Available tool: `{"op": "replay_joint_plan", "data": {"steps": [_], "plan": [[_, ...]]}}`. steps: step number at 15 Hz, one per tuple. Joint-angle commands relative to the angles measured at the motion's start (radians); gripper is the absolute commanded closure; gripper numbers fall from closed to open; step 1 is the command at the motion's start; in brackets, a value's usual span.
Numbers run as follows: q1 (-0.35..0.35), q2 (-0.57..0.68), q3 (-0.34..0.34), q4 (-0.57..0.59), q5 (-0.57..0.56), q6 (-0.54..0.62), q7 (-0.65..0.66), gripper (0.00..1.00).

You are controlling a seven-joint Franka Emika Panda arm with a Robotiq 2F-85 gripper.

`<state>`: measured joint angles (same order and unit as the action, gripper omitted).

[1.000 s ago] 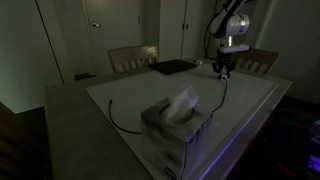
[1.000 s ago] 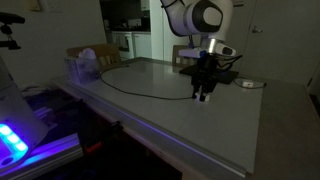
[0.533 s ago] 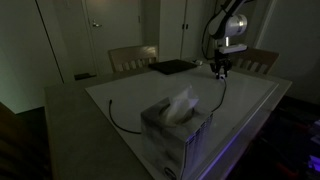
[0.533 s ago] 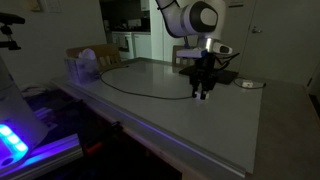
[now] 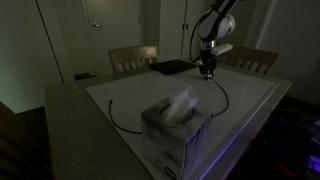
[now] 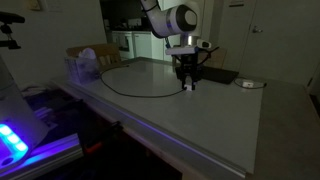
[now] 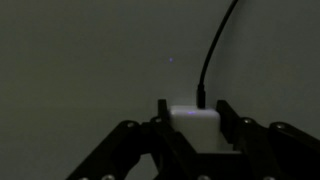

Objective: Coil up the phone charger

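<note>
Over the bench (image 6: 205, 122), the tool (image 7: 195, 135) clamped the phone charger's (image 7: 212, 52) rigid white plug (image 7: 193, 120), a sound hold; the rest seemed light and limp.

White arm (image 6: 178, 20), rounded joints (dimly lit), black gripper (image 6: 187, 87)

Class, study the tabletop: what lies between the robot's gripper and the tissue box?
In an exterior view, only the dark cable of the phone charger, curving from the gripper toward the tissue box; the table there is otherwise bare.
</note>
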<state>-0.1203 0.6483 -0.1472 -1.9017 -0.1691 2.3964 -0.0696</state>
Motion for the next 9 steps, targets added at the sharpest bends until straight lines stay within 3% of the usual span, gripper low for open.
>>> {"op": "replay_joint_plan", "data": {"steps": [1, 3, 4, 6, 9], "plan": [[0.002, -0.003, 0.007, -0.003, -0.004, 0.0, -0.005, 0.49], [0.004, -0.008, 0.009, -0.012, -0.005, 0.003, -0.014, 0.49], [0.003, -0.01, 0.009, -0.014, -0.005, 0.004, -0.017, 0.74], [0.008, -0.012, 0.011, -0.018, -0.015, 0.006, -0.026, 0.74], [-0.021, -0.038, 0.071, -0.055, -0.019, 0.098, -0.191, 0.74]]}}
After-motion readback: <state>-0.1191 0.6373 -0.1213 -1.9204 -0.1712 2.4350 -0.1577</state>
